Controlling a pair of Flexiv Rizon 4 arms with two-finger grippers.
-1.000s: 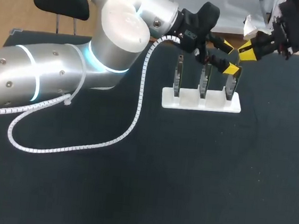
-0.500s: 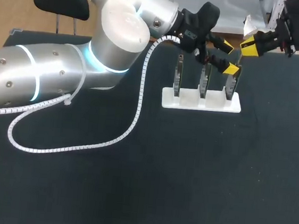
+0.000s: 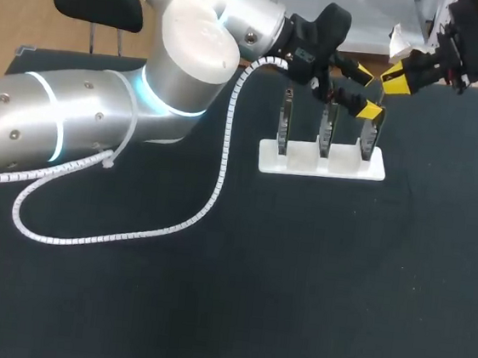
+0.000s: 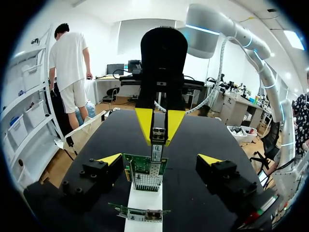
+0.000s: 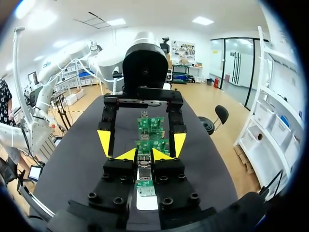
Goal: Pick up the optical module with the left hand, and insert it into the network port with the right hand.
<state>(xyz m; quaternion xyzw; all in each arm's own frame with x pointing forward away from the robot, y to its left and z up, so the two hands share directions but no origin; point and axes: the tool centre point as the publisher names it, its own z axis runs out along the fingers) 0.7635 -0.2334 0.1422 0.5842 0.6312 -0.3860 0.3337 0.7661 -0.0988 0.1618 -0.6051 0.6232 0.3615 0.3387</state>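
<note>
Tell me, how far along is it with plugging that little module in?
Done: the optical module is picked up, clamped in the right hand. In hand: it hangs just above the network card on the white stand, with the open left hand flanking that card. Left: the actual plugging in, not yet done.

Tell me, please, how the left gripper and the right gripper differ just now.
The left gripper is open, its fingers wide apart; the right gripper is shut. The left gripper holds nothing, while the right gripper holds the optical module. Both have yellow tips.
</note>
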